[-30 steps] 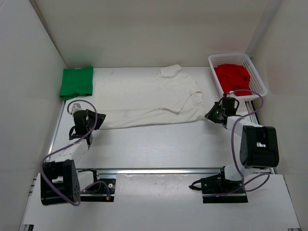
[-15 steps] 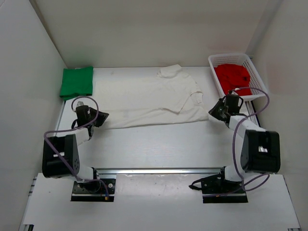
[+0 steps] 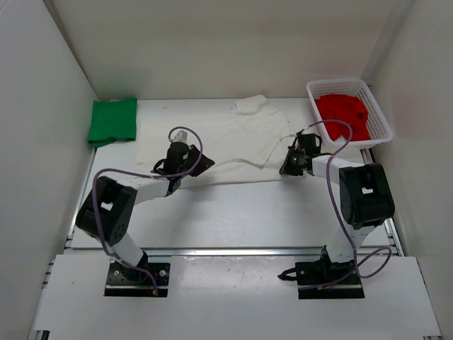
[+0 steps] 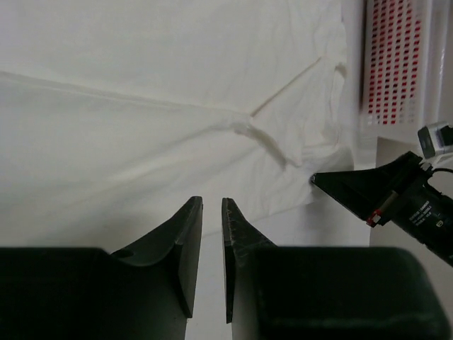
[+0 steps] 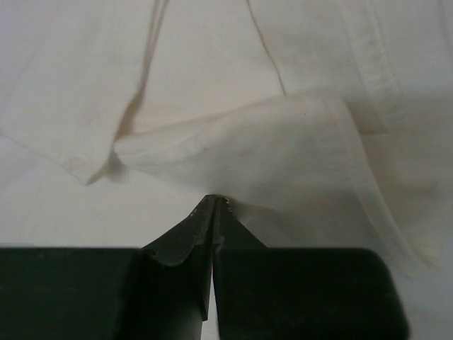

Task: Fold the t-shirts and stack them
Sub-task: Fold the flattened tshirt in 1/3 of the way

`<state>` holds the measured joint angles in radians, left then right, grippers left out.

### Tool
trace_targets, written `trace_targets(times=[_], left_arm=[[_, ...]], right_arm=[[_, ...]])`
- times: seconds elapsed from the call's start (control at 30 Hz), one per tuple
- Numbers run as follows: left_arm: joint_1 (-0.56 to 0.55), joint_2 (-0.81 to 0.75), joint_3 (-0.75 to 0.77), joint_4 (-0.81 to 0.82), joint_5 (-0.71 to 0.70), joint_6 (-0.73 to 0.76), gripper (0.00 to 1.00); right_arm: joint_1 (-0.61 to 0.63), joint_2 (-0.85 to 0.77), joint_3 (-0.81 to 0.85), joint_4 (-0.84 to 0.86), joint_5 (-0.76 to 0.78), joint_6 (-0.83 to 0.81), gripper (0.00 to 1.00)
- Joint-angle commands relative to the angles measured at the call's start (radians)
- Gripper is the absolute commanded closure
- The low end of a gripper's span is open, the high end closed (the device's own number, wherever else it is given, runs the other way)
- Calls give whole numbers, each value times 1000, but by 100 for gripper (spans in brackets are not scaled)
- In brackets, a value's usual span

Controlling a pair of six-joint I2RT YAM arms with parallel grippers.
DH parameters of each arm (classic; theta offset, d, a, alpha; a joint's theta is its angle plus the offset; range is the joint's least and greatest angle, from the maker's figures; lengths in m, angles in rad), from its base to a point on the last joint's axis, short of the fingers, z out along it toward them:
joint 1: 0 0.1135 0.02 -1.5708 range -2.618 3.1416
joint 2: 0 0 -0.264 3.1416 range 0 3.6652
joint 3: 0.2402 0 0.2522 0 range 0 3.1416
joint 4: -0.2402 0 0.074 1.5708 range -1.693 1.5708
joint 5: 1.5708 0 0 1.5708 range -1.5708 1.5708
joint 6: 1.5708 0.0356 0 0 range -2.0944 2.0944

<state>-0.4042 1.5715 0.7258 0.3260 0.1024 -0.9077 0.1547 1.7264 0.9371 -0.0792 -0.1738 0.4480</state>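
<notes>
The off-white t-shirt (image 3: 219,142) lies spread flat across the back middle of the table. My left gripper (image 3: 202,161) hovers over its near edge. In the left wrist view (image 4: 211,202) its jaws stand a narrow gap apart with nothing between them, and the shirt (image 4: 141,106) lies flat ahead. My right gripper (image 3: 287,166) is at the shirt's near right corner. In the right wrist view (image 5: 216,200) it is shut on a raised fold of the cloth (image 5: 283,142). The green t-shirt (image 3: 113,120) lies folded at the far left. The red t-shirt (image 3: 343,112) lies in the basket.
The white mesh basket (image 3: 338,82) stands at the back right corner, close to my right arm, and shows in the left wrist view (image 4: 396,64). White walls close in the table on the left, back and right. My right gripper's black body (image 4: 396,195) shows in the left wrist view.
Both grippers moved inward: the left from the shirt's near left corner to the right, the right to the left, dragging the shirt's near right corner with it.
</notes>
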Motion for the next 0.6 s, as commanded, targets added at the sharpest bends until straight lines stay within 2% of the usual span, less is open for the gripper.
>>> trace_targets(times=[0.0, 0.07, 0.17, 0.3, 0.4, 0.5, 0.57], left_arm=[[-51, 80, 95, -1, -17, 21, 72], [-27, 162, 94, 31, 64, -29, 73], [19, 196, 15, 96, 117, -79, 74], [59, 106, -144, 137, 108, -83, 73], [79, 10, -233, 143, 99, -63, 72], [45, -79, -285, 110, 68, -20, 71], [16, -134, -311, 97, 56, -10, 71]], right_arm=[[-15, 13, 20, -62, 25, 4, 100], [-27, 15, -10, -97, 8, 24, 100], [-33, -33, -98, -85, -15, 47, 100], [-60, -126, -257, -54, -26, 92, 100], [-46, -203, -336, -50, 25, 90, 100], [-38, -280, -351, -65, 16, 81, 100], [-9, -304, -314, -76, -4, 69, 94]])
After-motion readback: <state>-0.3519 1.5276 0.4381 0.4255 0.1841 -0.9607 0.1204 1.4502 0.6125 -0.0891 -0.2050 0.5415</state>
